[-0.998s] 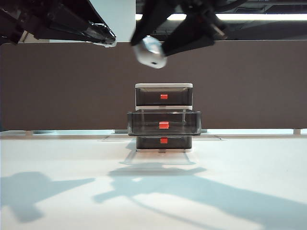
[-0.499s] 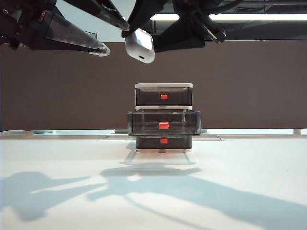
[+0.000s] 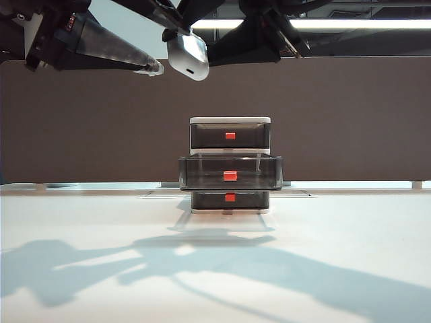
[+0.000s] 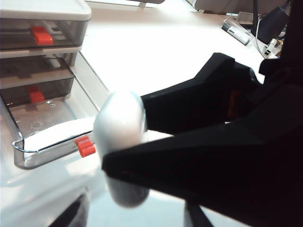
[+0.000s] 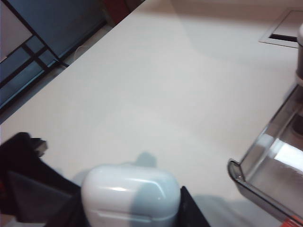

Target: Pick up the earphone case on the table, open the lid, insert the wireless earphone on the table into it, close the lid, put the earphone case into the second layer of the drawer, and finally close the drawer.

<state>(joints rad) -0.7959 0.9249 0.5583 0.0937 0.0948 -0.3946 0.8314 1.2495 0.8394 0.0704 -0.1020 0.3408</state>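
With left fingers (image 3: pixel 156 40) parted, earphone case (image 3: pixel 188 56) leftward.

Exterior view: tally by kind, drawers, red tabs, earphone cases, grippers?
Drawers: 3 (top, pulled-out second layer, bottom)
Red-orange tabs: 3
Earphone case: 1, in right gripper
Grippers: 2, left gripper open
Total: 9

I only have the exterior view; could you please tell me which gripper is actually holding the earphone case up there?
Observer: The right gripper holds the earphone case; the right wrist view shows a finger on either side of it.
Operator: Is the lid shut?
Observer: Yes, its seam looks closed there.
Operator: And the left gripper?
Observer: The left gripper is open, fingers spread. Its camera looks down into the pulled-out second layer of the drawer.
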